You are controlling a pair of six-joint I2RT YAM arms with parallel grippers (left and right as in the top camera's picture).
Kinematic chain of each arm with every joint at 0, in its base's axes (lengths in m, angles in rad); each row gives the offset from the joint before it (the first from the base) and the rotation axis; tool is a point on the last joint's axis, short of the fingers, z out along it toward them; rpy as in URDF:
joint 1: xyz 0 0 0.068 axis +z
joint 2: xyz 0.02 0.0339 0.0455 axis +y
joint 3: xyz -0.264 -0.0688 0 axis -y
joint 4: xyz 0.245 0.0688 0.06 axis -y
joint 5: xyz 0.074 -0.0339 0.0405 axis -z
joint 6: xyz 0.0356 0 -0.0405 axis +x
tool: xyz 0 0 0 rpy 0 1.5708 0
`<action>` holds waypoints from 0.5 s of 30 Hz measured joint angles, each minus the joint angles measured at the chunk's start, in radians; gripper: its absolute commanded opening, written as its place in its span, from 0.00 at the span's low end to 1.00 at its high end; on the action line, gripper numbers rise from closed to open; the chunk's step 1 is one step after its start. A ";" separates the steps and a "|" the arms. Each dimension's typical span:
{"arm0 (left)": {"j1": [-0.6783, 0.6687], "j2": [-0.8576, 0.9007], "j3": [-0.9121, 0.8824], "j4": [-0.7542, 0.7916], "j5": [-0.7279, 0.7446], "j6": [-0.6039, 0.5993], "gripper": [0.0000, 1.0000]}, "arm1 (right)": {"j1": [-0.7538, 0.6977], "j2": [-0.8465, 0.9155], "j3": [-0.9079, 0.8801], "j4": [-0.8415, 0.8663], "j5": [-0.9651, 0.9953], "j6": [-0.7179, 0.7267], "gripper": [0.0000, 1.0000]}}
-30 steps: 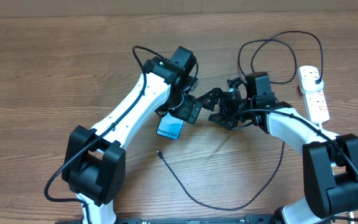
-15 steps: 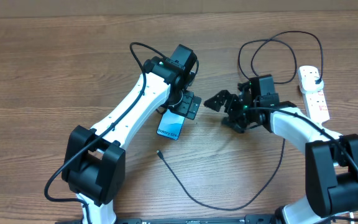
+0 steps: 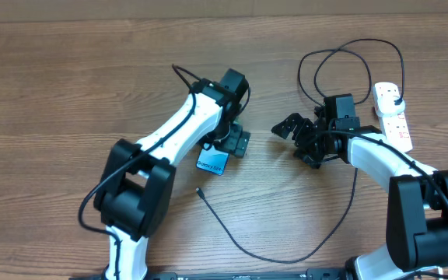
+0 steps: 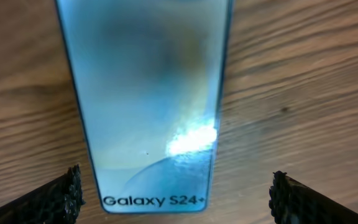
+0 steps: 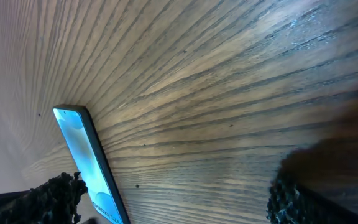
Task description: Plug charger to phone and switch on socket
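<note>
Wood-grain brown worktop, overhead view: the slim rectangular phone with a lit blue-teal screen lies flat, partly beneath the left gripper; the right gripper hangs well to its right, jaws spread and empty. The long thin black charger cable lies loose, its connector tip near the phone and untouched; its far end reaches the white oblong power strip. Left wrist view: jaws released, fingertips flanking the phone's lettered end without contact. Right wrist view: jaws apart, nothing between; phone at lower left.
</note>
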 measured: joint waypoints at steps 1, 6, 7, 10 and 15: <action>0.000 0.008 -0.005 0.000 -0.003 0.000 0.99 | 0.000 0.000 0.000 0.000 0.000 0.000 1.00; -0.005 0.048 -0.011 0.028 -0.031 -0.015 1.00 | 0.000 0.000 0.001 -0.001 0.002 0.000 1.00; -0.005 0.057 -0.012 0.039 -0.040 -0.021 0.99 | 0.000 0.000 0.001 0.000 0.002 0.000 1.00; -0.005 0.071 -0.012 0.066 -0.053 -0.032 0.99 | 0.000 0.000 0.001 -0.001 0.003 0.000 1.00; -0.005 0.077 -0.011 0.067 -0.055 -0.057 1.00 | 0.000 0.000 0.002 -0.001 0.008 0.000 1.00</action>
